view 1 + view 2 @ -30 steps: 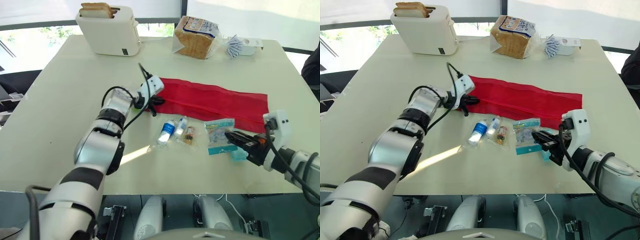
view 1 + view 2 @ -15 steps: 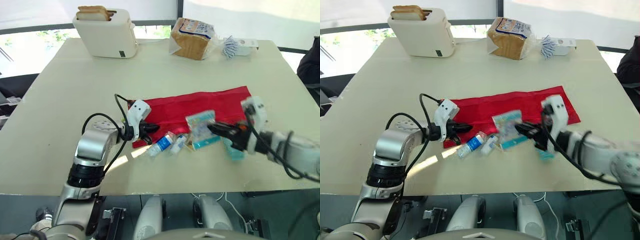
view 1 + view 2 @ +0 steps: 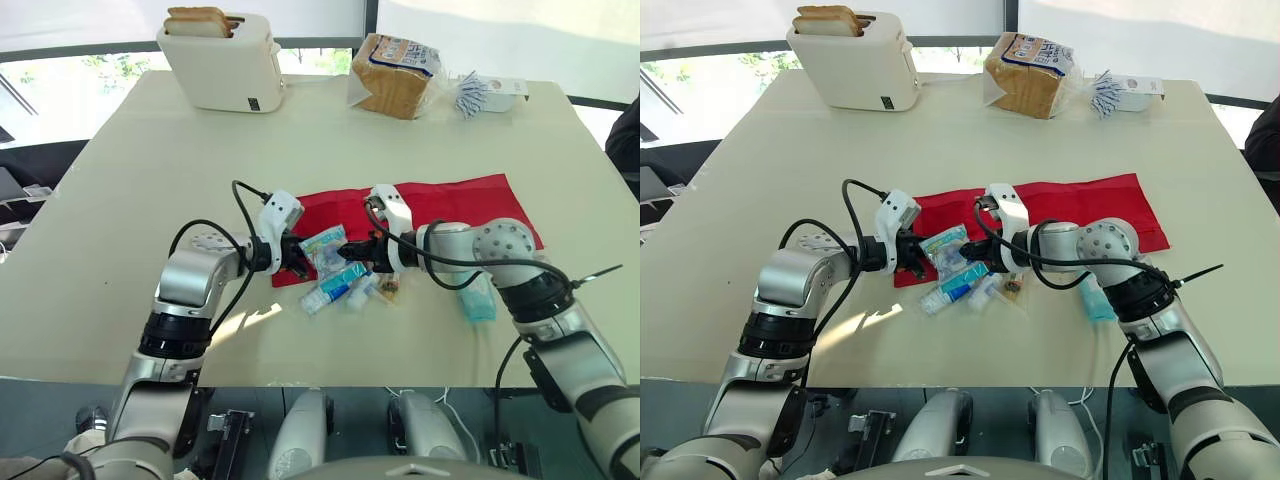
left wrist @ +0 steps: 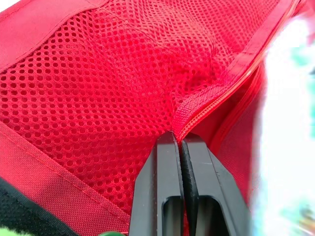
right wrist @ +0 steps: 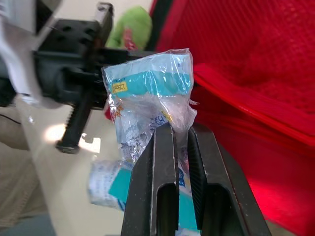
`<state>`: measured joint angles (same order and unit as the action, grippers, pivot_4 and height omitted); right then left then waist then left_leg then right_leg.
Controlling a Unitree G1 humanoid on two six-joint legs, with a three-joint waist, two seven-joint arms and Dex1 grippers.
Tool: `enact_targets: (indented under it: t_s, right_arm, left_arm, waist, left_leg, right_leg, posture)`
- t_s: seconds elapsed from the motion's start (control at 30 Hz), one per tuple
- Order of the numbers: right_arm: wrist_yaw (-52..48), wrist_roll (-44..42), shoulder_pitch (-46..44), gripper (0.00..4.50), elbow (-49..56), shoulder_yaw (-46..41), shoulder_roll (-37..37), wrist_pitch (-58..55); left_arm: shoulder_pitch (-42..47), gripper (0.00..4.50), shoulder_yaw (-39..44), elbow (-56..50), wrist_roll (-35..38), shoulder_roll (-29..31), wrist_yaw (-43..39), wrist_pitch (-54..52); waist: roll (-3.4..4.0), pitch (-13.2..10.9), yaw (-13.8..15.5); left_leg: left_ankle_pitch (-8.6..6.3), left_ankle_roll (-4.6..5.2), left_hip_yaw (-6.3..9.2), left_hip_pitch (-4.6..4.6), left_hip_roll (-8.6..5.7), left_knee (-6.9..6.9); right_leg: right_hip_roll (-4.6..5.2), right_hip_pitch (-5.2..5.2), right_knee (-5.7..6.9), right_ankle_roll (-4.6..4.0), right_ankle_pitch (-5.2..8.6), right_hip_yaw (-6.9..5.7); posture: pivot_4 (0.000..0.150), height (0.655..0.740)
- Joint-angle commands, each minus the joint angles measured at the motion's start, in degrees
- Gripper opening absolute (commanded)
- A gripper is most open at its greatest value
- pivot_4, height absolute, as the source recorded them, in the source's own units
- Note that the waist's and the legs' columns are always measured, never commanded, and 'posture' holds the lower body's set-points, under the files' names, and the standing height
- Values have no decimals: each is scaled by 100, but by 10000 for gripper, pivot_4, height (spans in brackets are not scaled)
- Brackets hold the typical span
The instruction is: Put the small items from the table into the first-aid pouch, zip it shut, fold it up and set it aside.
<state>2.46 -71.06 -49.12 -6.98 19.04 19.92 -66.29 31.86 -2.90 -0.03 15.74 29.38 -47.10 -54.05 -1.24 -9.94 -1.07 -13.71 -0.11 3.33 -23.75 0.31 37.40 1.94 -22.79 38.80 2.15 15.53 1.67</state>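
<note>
From where the head is looking, the red first-aid pouch (image 3: 445, 200) is lying opened out flat near the middle of the table (image 3: 130, 170). Its long axis is running left to right, with the right end angling slightly toward the far edge. Both arms are meeting at its left end.

The wrist cameras are giving what the head views cannot. Along the left gripper (image 4: 178, 140), the two black fingers are pressing together on the zip edge of a red mesh pocket (image 4: 98, 83), pinching it up into a small ridge. Along the right gripper (image 5: 177, 132), the fingers are clamping the lower part of a clear packet (image 5: 147, 93) with a teal label. The packet is standing upright above the fingertips, just in front of the pouch's red edge, with the left gripper's black body right behind it.

Back in the head views, that packet is hanging between the two grippers, right at the pouch's left end. Just below it, a small bottle (image 3: 335, 288) with a blue label is lying on the table, with a small brownish item (image 3: 386, 291) beside it. A teal sachet (image 3: 478, 298) is resting under the right forearm. A toaster (image 3: 222, 62) holding bread and a bag of bread (image 3: 395, 75) are sitting well apart along the far edge.
</note>
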Motion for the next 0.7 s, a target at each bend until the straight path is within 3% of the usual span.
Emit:
enact_targets:
  t_s: [0.03, 0.37, 0.7]
  right_arm:
    - [-412, 433, -320, 0, -392, -415, -73, -148]
    - [-1240, 1481, -984, 0, -1576, -1008, -318, -730]
    - [-2291, 2559, -1193, 0, -1937, -716, -307, -1273]
  left_arm:
    - [320, 599, 41, 222, 53, -171, 123, 335]
    - [970, 599, 184, 1021, 217, -720, 319, 552]
    - [910, 599, 166, 947, 321, -721, 297, 567]
  waist:
    - [0, 0, 15]
    - [1, 0, -17]
    - [1, 0, -107]
  left_leg:
    - [0, 0, 2, 0, 1, -1]
    - [0, 0, -14, -2, -4, -3]
    - [0, -1, -4, -5, -4, -3]
  right_leg:
    - [-2, 0, 0, 0, 0, -4]
    - [-1, -2, 1, -1, 0, -5]
    - [0, -9, 5, -1, 0, -1]
  posture:
    - [1500, 7400]
    - [1500, 7400]
    - [1500, 7400]
